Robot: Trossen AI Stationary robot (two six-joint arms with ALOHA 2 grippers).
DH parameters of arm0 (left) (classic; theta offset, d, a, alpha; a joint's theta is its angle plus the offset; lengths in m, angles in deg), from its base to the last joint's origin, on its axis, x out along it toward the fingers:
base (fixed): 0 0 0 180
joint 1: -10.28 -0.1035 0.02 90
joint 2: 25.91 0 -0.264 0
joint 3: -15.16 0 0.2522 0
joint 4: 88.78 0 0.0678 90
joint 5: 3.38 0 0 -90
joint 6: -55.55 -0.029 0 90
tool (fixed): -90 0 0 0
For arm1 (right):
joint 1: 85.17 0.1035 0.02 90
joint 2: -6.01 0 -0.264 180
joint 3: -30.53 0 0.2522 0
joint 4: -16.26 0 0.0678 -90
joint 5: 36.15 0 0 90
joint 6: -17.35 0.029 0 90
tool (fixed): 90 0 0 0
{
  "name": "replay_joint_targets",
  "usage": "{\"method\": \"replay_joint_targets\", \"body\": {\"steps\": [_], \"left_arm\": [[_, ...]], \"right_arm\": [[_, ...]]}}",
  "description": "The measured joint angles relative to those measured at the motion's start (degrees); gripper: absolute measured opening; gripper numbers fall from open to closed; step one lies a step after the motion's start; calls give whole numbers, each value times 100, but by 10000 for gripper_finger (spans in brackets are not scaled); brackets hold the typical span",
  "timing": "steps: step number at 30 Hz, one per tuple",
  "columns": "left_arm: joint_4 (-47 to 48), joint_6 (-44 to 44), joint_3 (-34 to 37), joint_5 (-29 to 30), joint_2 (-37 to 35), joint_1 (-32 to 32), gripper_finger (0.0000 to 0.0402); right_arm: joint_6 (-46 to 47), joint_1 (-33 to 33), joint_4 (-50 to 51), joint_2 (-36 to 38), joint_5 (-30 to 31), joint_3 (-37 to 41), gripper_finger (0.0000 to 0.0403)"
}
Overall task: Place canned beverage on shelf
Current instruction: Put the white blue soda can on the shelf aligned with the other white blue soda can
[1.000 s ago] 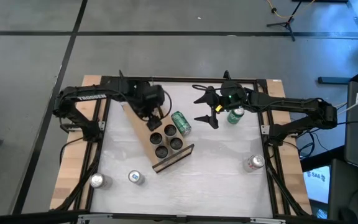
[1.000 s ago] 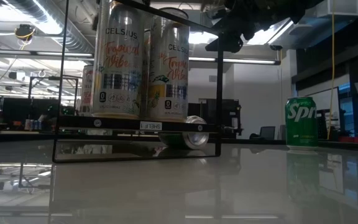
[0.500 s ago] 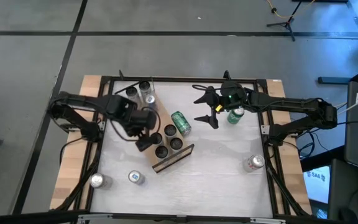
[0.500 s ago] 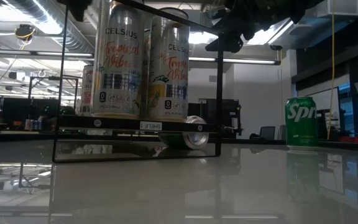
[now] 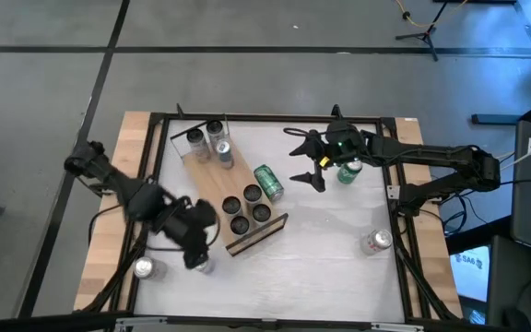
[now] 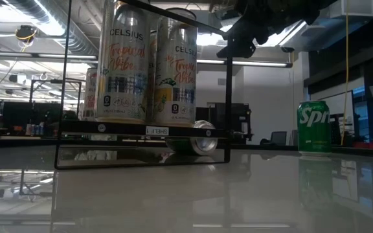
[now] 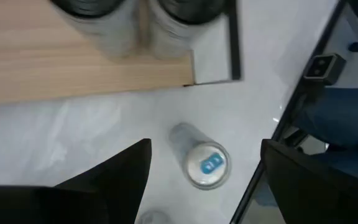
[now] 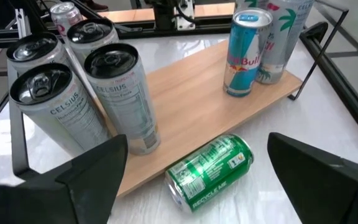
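1. Shelf (image 5: 212, 180) is lying diagonally across the table (image 5: 321, 240) middle, light wood board with dark edges. It is carrying four Celsius cans (image 5: 245, 207) bunched at its near end and three more cans (image 5: 208, 140) at its far end, all upright.
2. Green can (image 5: 268, 182) is lying on its side on the table, touching the shelf's long edge; the right wrist view is showing it (image 8: 211, 170) just beside the board.
3. Left gripper (image 5: 194, 249) is hovering over the near-left part of the table, above a silver can with a blue tab (image 5: 203, 265). Fingers are standing apart with nothing between them; in the left wrist view that can (image 7: 202, 163) is standing upright below the gap, not touched.
4. Right gripper (image 5: 310, 164) is hanging in the air at the far right of the table, fingers spread wide and holding nothing, facing toward the shelf.
5. Sprite can (image 5: 348, 171) is standing upright just beside the right gripper; the low view is showing it (image 6: 314, 127) well apart from the shelf.
6. Two other silver cans are standing on the table: one (image 5: 143, 268) at the near-left edge, one (image 5: 376, 242) at the near-right.
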Motion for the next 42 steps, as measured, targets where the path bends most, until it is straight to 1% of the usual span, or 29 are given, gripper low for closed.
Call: {"method": "replay_joint_targets", "body": {"steps": [3,7,12,17,23,28,32,34,39,42], "left_arm": [[-190,203,91,347,-4,391,290],[-304,452,164,414,3,766,290],[-352,905,205,417,2,1018,290],[-349,1276,205,529,2,1059,290],[-347,1328,205,534,2,1059,305],[-347,1329,205,551,2,1057,339],[-342,1324,205,767,53,1059,360],[-338,1251,205,849,138,1110,363],[-336,877,205,842,401,1218,364],[-336,826,205,811,557,1240,364]], "right_arm": [[0,0,-8,0,0,0,380],[0,0,-8,1,0,0,380],[0,0,-12,0,0,0,380],[0,-3,-14,1,0,0,380],[0,-3,-15,1,0,0,380],[0,-3,-16,0,0,0,380],[0,-3,-16,2,0,0,380],[0,-3,-14,0,0,0,380],[-1,-3,-14,1,0,0,380],[0,-3,-16,0,0,0,380]]}}
